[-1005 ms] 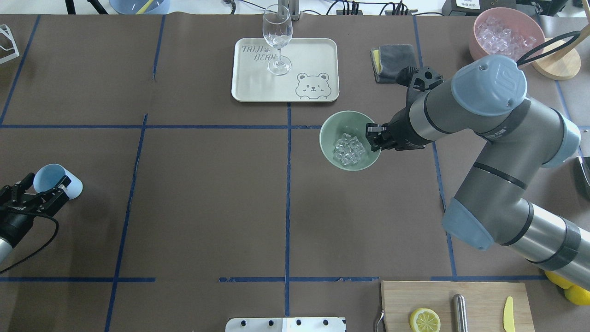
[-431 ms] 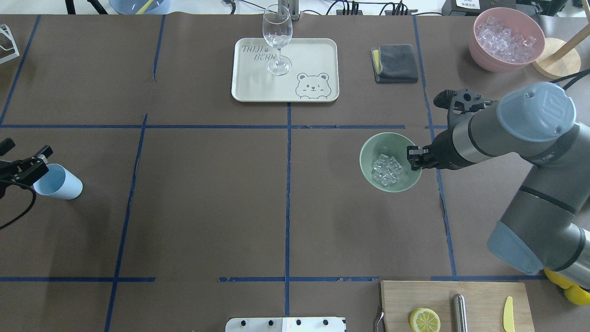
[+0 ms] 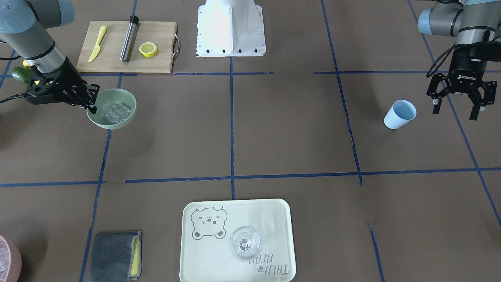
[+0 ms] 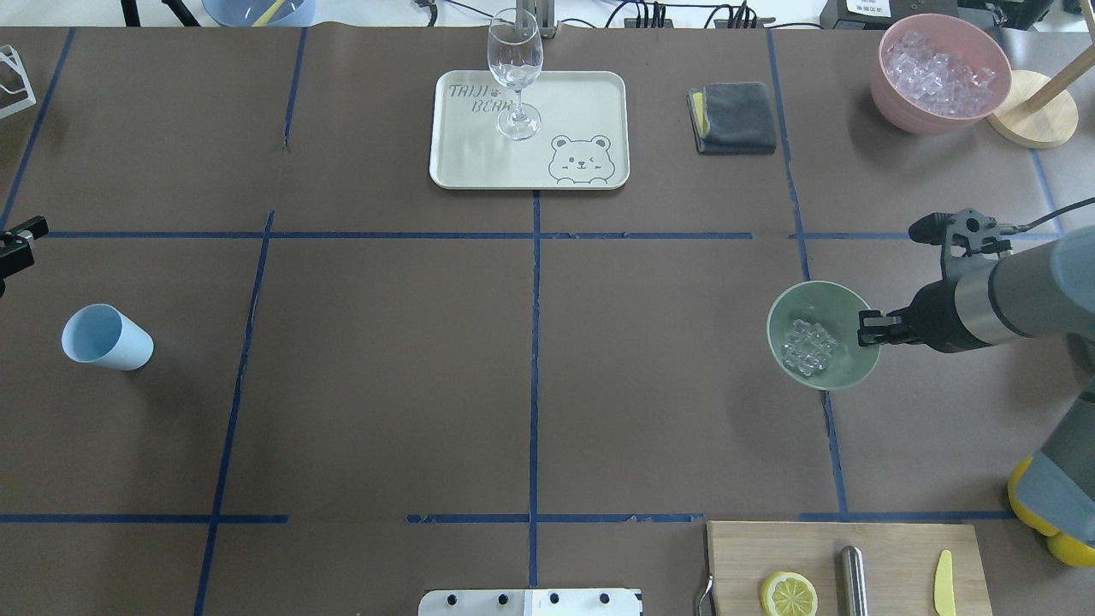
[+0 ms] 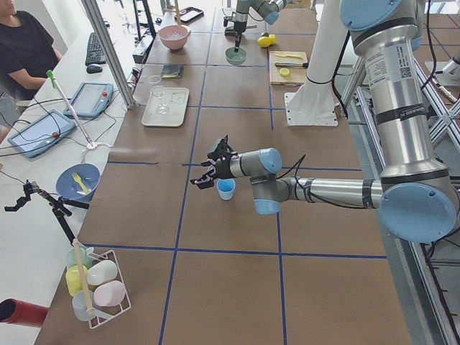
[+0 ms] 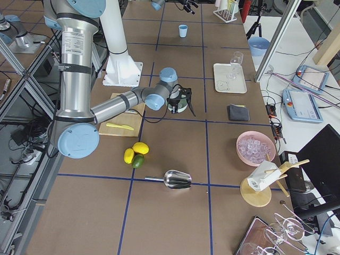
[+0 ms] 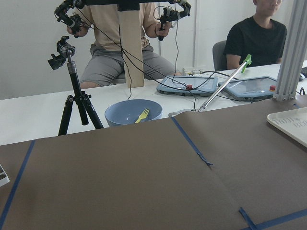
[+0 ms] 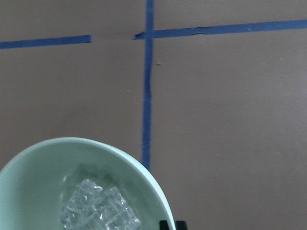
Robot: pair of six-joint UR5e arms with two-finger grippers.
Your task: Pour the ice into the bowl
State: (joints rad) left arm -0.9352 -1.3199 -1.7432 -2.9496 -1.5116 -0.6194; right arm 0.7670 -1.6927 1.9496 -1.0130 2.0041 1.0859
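My right fingers [image 3: 91,105] pinch the rim of the mint-green bowl [image 4: 843,376] on the side that faces my arm. The bowl is upright at the right part of the table [image 4: 385,385]. It hangs over a blue tape line [image 4: 831,445] and is well apart from the wooden cutting board [image 4: 744,556]. The ice [image 4: 810,346] lies in a small heap on the bowl's bottom, all of it inside. I am still carrying the bowl just above the table. My left fingers [image 3: 474,106] are spread wide and hold nothing. They hang over the left part of the table near the light blue cup [image 3: 400,114], which stands upright and apart from them.
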